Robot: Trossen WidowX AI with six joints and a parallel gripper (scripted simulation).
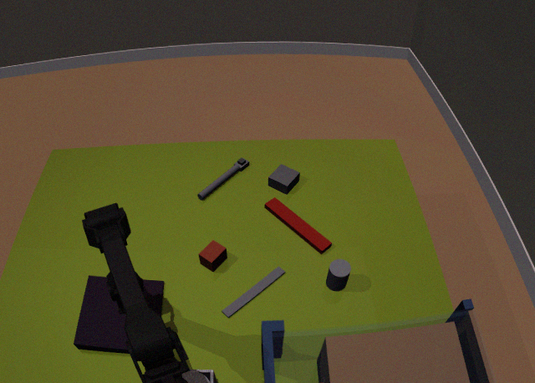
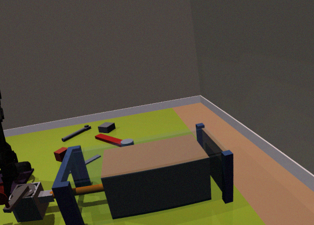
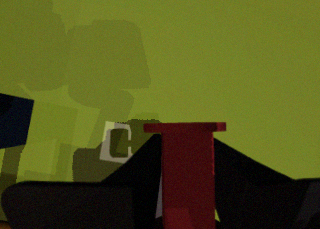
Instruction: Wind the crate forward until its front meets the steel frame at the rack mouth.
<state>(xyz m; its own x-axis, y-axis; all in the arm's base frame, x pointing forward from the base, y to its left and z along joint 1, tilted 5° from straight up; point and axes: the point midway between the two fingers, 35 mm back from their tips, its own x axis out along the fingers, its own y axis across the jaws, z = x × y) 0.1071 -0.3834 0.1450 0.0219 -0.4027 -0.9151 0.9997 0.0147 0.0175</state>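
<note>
The crate (image 1: 393, 353) (image 2: 159, 189) sits flat inside the guard cubby, its front apart from the blue steel frame (image 1: 267, 357) (image 2: 62, 173). An orange strap (image 2: 88, 189) runs from it through the frame toward the hand winch (image 2: 27, 208). The winch handle (image 2: 18, 197) lies across the winch top; the tool (image 3: 180, 141) pinches its red grip (image 2: 3, 194) (image 3: 187, 189). Beyond, on the table (image 1: 259, 94), lie a red cube (image 1: 212, 256) (image 2: 60, 154), grey flat bar (image 1: 253, 291) (image 2: 92, 159), upright cylinder (image 1: 338, 275) (image 2: 127, 142), red bar (image 1: 298, 224) (image 2: 107, 139), grey block (image 1: 283, 178) (image 2: 106, 127) and square-headed wrench (image 1: 221, 180) (image 2: 75, 133).
</note>
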